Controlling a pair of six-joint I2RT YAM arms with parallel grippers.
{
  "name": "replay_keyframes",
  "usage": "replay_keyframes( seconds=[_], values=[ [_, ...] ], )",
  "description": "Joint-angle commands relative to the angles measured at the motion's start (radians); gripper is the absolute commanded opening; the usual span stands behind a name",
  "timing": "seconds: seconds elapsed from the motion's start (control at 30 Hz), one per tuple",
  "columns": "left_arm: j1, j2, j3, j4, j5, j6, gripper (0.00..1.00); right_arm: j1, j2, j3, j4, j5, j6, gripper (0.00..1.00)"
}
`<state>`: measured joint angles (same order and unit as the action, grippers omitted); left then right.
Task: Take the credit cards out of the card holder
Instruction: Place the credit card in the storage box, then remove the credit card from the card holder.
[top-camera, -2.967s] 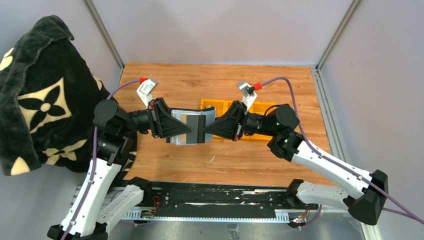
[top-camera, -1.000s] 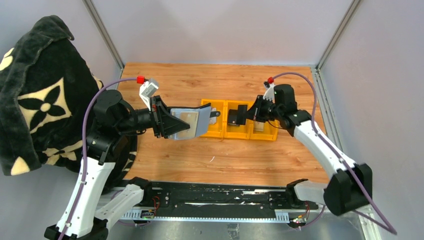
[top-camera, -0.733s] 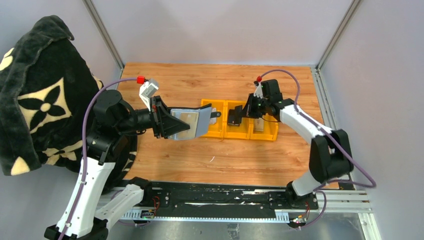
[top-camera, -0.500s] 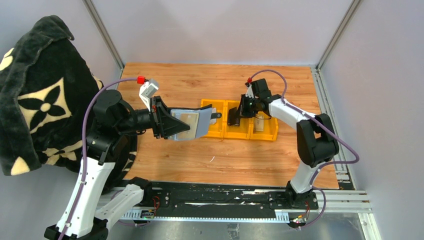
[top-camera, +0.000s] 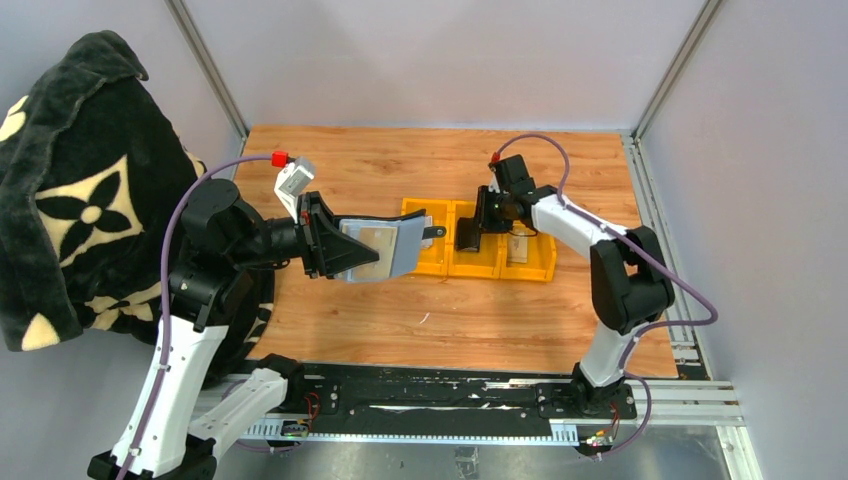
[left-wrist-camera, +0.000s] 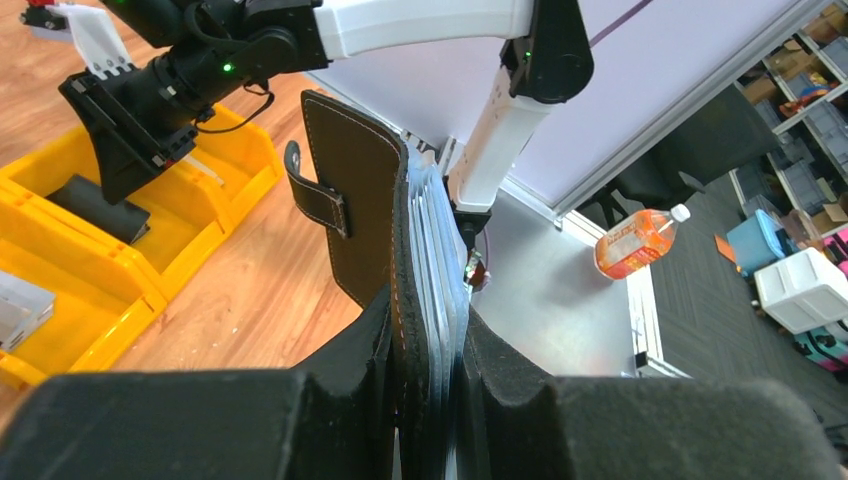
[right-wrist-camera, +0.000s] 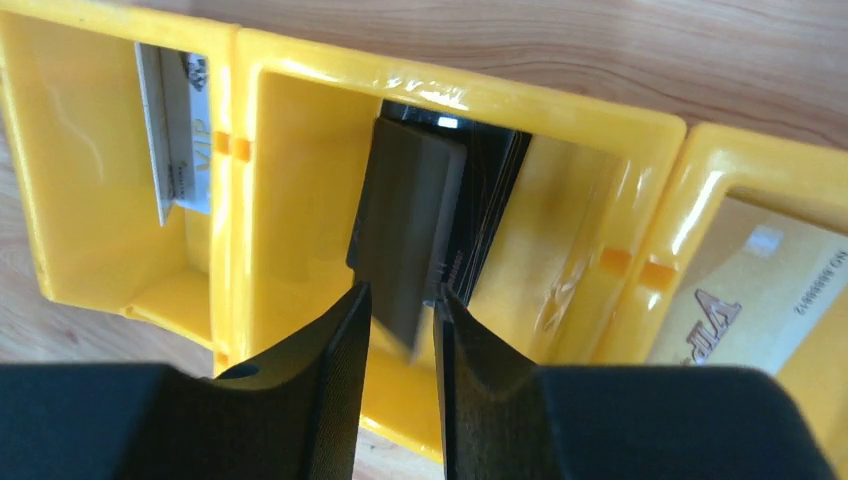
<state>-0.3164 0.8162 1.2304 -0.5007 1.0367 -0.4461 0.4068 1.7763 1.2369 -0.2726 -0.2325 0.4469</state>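
Wooden table (top-camera: 420, 310) setup, viewing remotely. Closest to me, my left gripper (left-wrist-camera: 430, 335) is pinching the card holder (left-wrist-camera: 350, 200) on edge up in the air, with the credit cards (left-wrist-camera: 440, 250) clamped against its side. Farther out, my right gripper (right-wrist-camera: 400, 305) hangs over the middle yellow bin (right-wrist-camera: 590, 180), fingers slightly spread, with a dark grey card (right-wrist-camera: 410, 220) between them.

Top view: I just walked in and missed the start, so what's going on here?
The left gripper clamps the card holder off the table, cards in it. The right gripper is at the middle bin, a dark card between its fingers; whether it grips is unclear. A white card and a gold card lie in the bins beside it.
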Motion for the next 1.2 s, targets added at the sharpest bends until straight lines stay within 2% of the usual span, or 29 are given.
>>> replay_keyframes(
  seconds=[0.0, 0.23, 0.37, 0.47, 0.6, 0.67, 0.9, 1.17],
  values=[
    [0.000, -0.003, 0.029, 0.042, 0.025, -0.016, 0.00, 0.047, -0.129, 0.054, -0.074, 0.103, -0.048, 0.38],
    [0.000, -0.006, 0.016, 0.054, 0.033, -0.027, 0.00, 0.067, -0.356, 0.079, -0.086, 0.014, -0.030, 0.62],
    [0.000, -0.008, 0.005, 0.090, 0.049, -0.053, 0.00, 0.067, -0.542, 0.010, 0.100, -0.272, 0.037, 0.74],
    [0.000, -0.006, -0.001, 0.102, 0.067, -0.067, 0.00, 0.071, -0.649, -0.108, 0.419, -0.484, 0.184, 0.77],
    [0.000, -0.008, -0.033, 0.169, 0.127, -0.146, 0.00, 0.095, -0.720, -0.177, 0.702, -0.621, 0.330, 0.79],
    [0.000, -0.008, -0.050, 0.209, 0.144, -0.194, 0.00, 0.134, -0.718, -0.177, 0.783, -0.667, 0.371, 0.80],
    [0.001, -0.010, -0.056, 0.237, 0.169, -0.241, 0.00, 0.316, -0.674, -0.120, 0.753, -0.698, 0.270, 0.81],
    [0.000, -0.019, -0.056, 0.228, 0.188, -0.241, 0.00, 0.389, -0.654, -0.116, 0.764, -0.727, 0.228, 0.81]
  ],
)
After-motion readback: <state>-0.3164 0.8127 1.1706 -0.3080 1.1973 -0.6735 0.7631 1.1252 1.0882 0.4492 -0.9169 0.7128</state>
